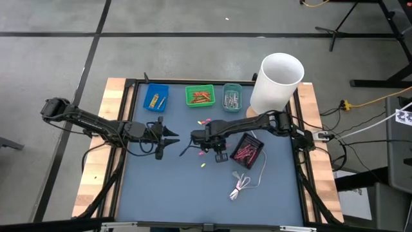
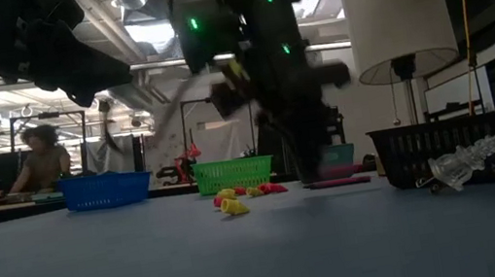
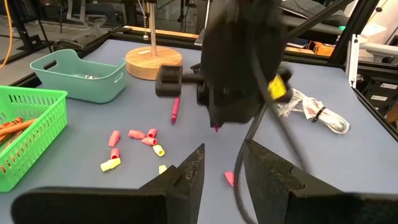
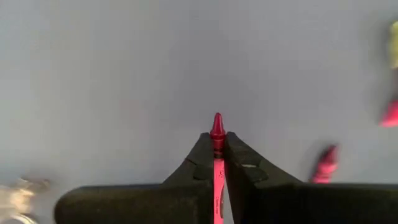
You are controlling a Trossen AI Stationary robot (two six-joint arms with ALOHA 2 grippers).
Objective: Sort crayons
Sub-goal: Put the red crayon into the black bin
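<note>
Right hand pinching a pink crayon over the middle of the worktop

In the right wrist view the right hand point(image 4: 217, 163) has its two dark fingers point(image 4: 193, 171) closed on a pink crayon point(image 4: 217, 140), whose tip pokes out past them above the bare blue worktop point(image 4: 124, 74); in the high view this hand point(image 1: 220, 154) sits just below centre frame. The left hand point(image 1: 168, 136) waits left of centre, its fingers point(image 3: 186, 177) a narrow gap apart and holding nothing. Loose pencil-top erasers point(image 3: 146, 138) in pink and yellow lie scattered mid-frame on the worktop, with one longer pink crayon point(image 3: 175, 109) beside them. Along the upper edge stand a blue tray point(image 1: 156, 96), a green tray point(image 1: 200, 96) holding orange crayons, and a teal tray point(image 1: 232, 97). A black basket point(image 1: 247, 148) right of centre holds more pink crayons.
</note>
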